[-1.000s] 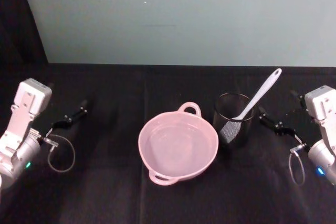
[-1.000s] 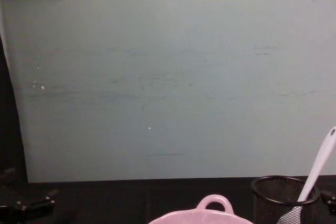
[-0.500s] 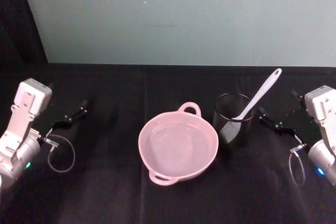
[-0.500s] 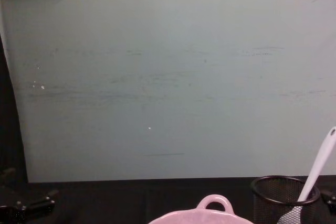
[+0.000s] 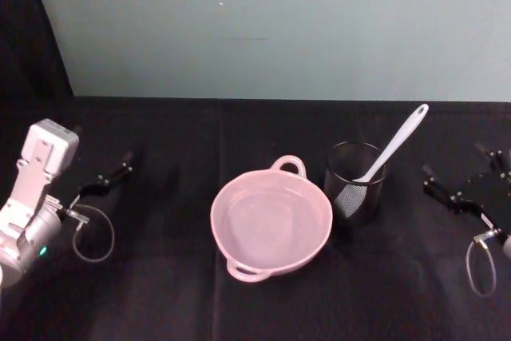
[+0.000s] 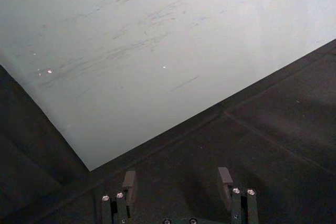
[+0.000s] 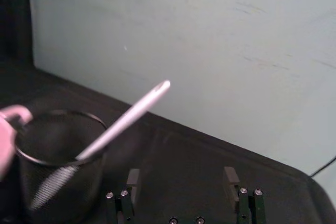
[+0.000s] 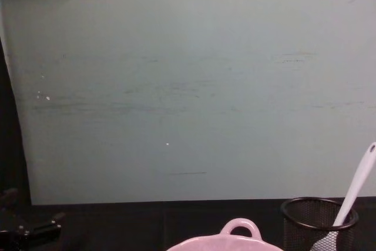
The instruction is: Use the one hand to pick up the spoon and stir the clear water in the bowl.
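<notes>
We think the job has hardly begun. The spoon (image 5: 391, 149) has not been picked up yet: it stands in the black mesh cup (image 5: 355, 193), a little right of the middle of the head view, with its flat blade down inside and its thin handle leaning up toward the upper right. The bowl (image 5: 271, 221) sits in the middle of the head view, just beside the cup on its left, and nothing is in it to stir with. The right gripper (image 7: 181, 173) is moving at the right edge of the head view with its fingers spread wide, holding nothing. The spoon is in front of it, but they are apart. The left gripper (image 6: 177, 172) rests far off at the left edge, also spread wide and empty. What is left is grabbing the spoon, lifting it out, dipping it in and stirring. The bowl is round, smooth and pale pink, like plastic, with small loop handles on its rim. The spoon is long, white and slim. The cup is see-through wire net. The bench (image 5: 160, 277) is covered in dull black cloth.
</notes>
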Robot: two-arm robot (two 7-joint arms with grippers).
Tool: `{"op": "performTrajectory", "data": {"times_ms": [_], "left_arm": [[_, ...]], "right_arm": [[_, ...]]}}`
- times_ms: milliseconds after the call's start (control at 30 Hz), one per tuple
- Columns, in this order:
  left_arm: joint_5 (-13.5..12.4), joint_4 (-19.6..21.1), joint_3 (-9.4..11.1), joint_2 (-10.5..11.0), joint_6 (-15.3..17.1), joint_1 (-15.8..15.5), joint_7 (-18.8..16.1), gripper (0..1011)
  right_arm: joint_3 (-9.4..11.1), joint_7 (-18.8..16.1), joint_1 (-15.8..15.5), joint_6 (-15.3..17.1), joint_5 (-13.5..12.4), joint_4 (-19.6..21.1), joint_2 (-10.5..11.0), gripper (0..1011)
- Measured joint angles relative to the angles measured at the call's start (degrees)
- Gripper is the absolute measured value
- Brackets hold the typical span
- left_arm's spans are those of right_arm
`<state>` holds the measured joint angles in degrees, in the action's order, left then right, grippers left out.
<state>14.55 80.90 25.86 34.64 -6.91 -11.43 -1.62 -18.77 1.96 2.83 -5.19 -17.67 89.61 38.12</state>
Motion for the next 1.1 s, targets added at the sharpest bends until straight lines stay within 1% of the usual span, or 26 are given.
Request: {"op": "performTrajectory", "data": {"times_ms": [33, 67, 133, 167, 200, 267, 300, 333, 367, 400, 433, 467, 600, 633, 733, 800, 900, 933, 1000, 1100], "left_arm": [[0.00, 0.00, 0.00, 0.00, 0.00, 0.00, 0.00, 1005], [0.00, 0.00, 0.00, 0.00, 0.00, 0.00, 0.00, 1005], [0.00, 0.00, 0.00, 0.00, 0.00, 0.00, 0.00, 1005], [0.00, 0.00, 0.00, 0.00, 0.00, 0.00, 0.00, 1005], [0.00, 0.00, 0.00, 0.00, 0.00, 0.00, 0.00, 1005], [0.00, 0.00, 0.00, 0.00, 0.00, 0.00, 0.00, 1005], [0.00, 0.00, 0.00, 0.00, 0.00, 0.00, 0.00, 1005], [0.00, 0.00, 0.00, 0.00, 0.00, 0.00, 0.00, 1005], [0.00, 0.00, 0.00, 0.00, 0.00, 0.00, 0.00, 1005], [0.00, 0.00, 0.00, 0.00, 0.00, 0.00, 0.00, 1005], [0.00, 0.00, 0.00, 0.00, 0.00, 0.00, 0.00, 1005], [0.00, 0.00, 0.00, 0.00, 0.00, 0.00, 0.00, 1005], [0.00, 0.00, 0.00, 0.00, 0.00, 0.00, 0.00, 1005], [0.00, 0.00, 0.00, 0.00, 0.00, 0.00, 0.00, 1005], [0.00, 0.00, 0.00, 0.00, 0.00, 0.00, 0.00, 1005], [0.00, 0.00, 0.00, 0.00, 0.00, 0.00, 0.00, 1005], [0.00, 0.00, 0.00, 0.00, 0.00, 0.00, 0.00, 1005], [0.00, 0.00, 0.00, 0.00, 0.00, 0.00, 0.00, 1005], [0.00, 0.00, 0.00, 0.00, 0.00, 0.00, 0.00, 1005], [0.00, 0.00, 0.00, 0.00, 0.00, 0.00, 0.00, 1005]], "right_arm": [[0.58, -0.55, -0.59, -0.33, -0.94, 0.56, 0.04, 1004], [1.70, -2.05, -1.60, -1.09, -3.31, 1.53, 0.03, 1004], [2.94, -3.68, -2.49, -1.79, -6.14, 2.28, -0.12, 1004], [4.09, -5.59, -3.25, -2.33, -9.13, 2.92, -0.45, 1004], [4.09, -5.59, -3.25, -2.33, -9.13, 2.92, -0.45, 1004], [6.43, -10.01, -4.25, -2.50, -16.19, 3.43, -1.71, 1004], [6.82, -10.97, -4.35, -2.31, -17.82, 3.44, -2.01, 1004], [7.92, -13.16, -4.54, -1.65, -21.61, 3.35, -2.95, 1004], [7.92, -13.16, -4.54, -1.65, -21.61, 3.35, -2.95, 1004], [8.86, -15.21, -4.62, -0.95, -25.10, 3.03, -3.88, 1004], [9.31, -16.01, -4.64, -0.59, -26.55, 2.86, -4.38, 1004], [10.00, -17.22, -4.65, 0.22, -28.83, 2.59, -5.10, 1004], [11.37, -19.77, -4.28, 3.15, -34.08, 1.85, -6.61, 1004], [11.72, -20.65, -3.88, 4.74, -36.20, 1.45, -7.15, 1004], [11.74, -21.77, -2.69, 7.84, -39.78, 0.50, -7.57, 1004], [11.21, -22.31, -1.50, 9.79, -41.72, -0.32, -7.58, 1004], [10.38, -22.81, -0.01, 11.47, -42.99, -1.34, -7.47, 1004], [9.81, -23.09, 1.05, 12.44, -43.66, -2.24, -7.44, 1004], [9.29, -23.23, 2.17, 13.37, -44.34, -3.14, -7.46, 1004], [8.08, -24.16, 4.78, 15.27, -46.05, -5.61, -7.75, 1004]]}}
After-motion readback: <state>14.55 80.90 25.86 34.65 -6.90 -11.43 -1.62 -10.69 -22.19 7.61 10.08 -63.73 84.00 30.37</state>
